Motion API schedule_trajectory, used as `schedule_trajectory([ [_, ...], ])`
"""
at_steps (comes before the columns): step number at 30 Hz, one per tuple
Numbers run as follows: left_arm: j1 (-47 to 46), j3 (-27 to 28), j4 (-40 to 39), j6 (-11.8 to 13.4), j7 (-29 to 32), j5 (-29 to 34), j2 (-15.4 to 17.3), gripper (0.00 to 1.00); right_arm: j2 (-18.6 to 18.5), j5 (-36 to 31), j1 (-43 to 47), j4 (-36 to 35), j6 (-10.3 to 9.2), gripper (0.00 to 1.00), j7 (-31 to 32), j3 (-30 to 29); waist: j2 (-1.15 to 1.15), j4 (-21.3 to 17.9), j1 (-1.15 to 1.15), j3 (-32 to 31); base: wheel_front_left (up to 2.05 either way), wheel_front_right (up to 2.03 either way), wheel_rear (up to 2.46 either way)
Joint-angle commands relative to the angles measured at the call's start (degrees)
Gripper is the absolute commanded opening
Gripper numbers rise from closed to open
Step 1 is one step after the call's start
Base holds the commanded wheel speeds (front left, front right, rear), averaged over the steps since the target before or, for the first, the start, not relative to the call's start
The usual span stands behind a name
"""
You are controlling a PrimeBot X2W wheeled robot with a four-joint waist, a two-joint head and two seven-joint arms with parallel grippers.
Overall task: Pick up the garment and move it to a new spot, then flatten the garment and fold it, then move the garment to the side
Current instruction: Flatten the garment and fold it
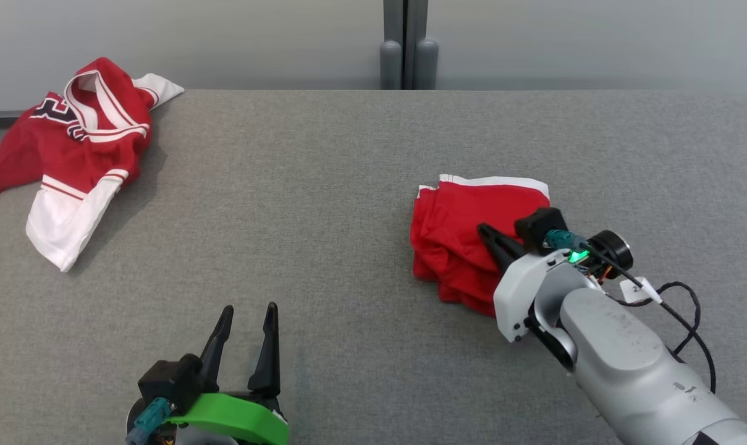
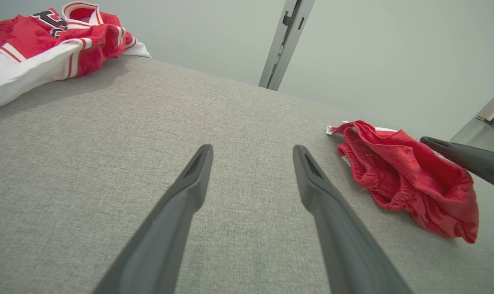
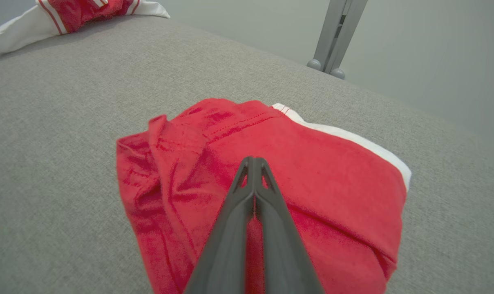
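Far left corner of grey table (image 1: pixel 324 185): crumpled red-and-white jersey (image 1: pixel 76 142). Lower left: left gripper (image 1: pixel 249 308), fingers apart over bare table. Right of centre: folded red garment (image 1: pixel 456 241), white trim at far edge, lying on table. Right gripper (image 3: pixel 253 161): fingers pressed together, tips over the garment.

Garment (image 1: pixel 453 232) red, white edge band; jersey (image 1: pixel 58 148) red-white, black lettering; tabletop (image 1: pixel 317 216) flecked grey.
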Motion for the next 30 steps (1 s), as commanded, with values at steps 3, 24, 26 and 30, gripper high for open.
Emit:
schedule_trajectory([
  [3,-0.8,0.0,0.2,-0.3,0.0,-0.3,0.1,1.00,1.0,0.6,-0.4,1.8,-0.06,0.00,-0.2,3.6,0.00,1.5,0.00,0.5,0.00,0.00,0.00],
  [24,-0.9,1.4,0.0,0.1,0.0,0.0,0.1,1.00,1.2,9.0,-1.5,3.3,-0.06,0.07,-3.7,23.5,0.00,-0.8,0.00,0.5,0.00,0.00,0.00],
  [26,-0.8,1.6,0.2,0.1,0.0,0.5,0.1,1.00,1.3,9.5,-1.6,2.7,-0.06,0.30,-4.5,23.8,0.00,-1.2,0.00,-0.1,0.00,0.00,0.00],
  [30,-1.5,2.2,0.4,0.0,0.0,1.8,0.1,1.00,1.4,10.8,-1.0,0.7,-0.06,1.00,-5.8,23.1,0.00,-2.0,0.00,-1.2,0.00,0.00,0.00],
])
